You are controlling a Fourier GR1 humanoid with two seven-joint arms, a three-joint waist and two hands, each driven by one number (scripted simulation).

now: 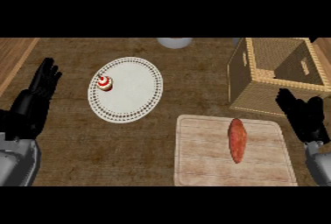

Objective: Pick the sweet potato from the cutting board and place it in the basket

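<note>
1. The left hand (43,83) is showing at the left edge of the head view, fingers straight and pointing up, released and holding nothing. Its grey forearm is coming in from the lower left corner.
2. The table (77,144), a dark wood-grain surface, is carrying everything else; a lighter wooden strip is running along its upper left corner.
3. A white plate (132,98) with a dotted rim is lying left of centre, well apart from the left hand. A small red-and-white cupcake (104,83) is sitting on the plate's left part.
4. A pale round object (174,42) is peeking in at the top edge, mostly cut off; what it is cannot be told.
5. The cutting board (200,153), light wood with rounded corners, is lying lower right of centre.
6. The sweet potato (237,140) is lying on the cutting board's right half, lengthwise up and down, untouched by either hand.
7. The basket (258,94), woven and open-topped, is standing in the upper right, just beyond the board's far edge.
8. The right hand (304,116) is hovering at the right edge, in front of the basket's near corner, fingers straight and up, released, apart from the sweet potato.
</note>
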